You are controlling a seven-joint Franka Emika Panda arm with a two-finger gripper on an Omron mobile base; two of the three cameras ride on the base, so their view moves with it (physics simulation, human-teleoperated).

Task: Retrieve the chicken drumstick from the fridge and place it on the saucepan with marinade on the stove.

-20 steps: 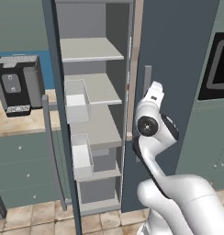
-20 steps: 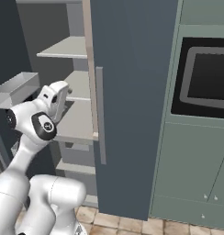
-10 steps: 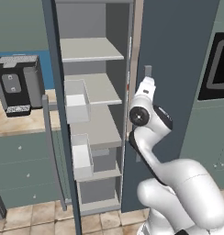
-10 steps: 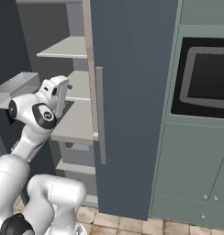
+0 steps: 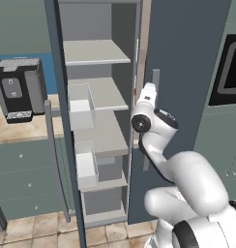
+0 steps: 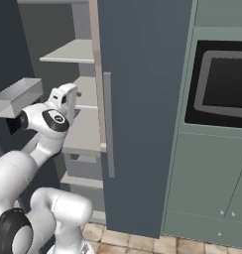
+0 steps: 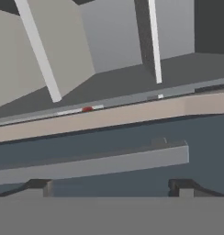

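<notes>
Gripper (image 7: 111, 186) wide and empty short of fridge (image 5: 187, 72) right door handle (image 7: 91, 164); left door open, drumstick unfetched.

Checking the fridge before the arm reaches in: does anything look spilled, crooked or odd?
Nothing stands out. The fridge has its left door swung open and its right door shut; the shelves sit level and the door bins hang straight. No spill or damage shows.

The white arm is folded upward from its base, elbow bent, with the pincer (image 7: 111, 186) spread wide, gripping nothing.
</notes>
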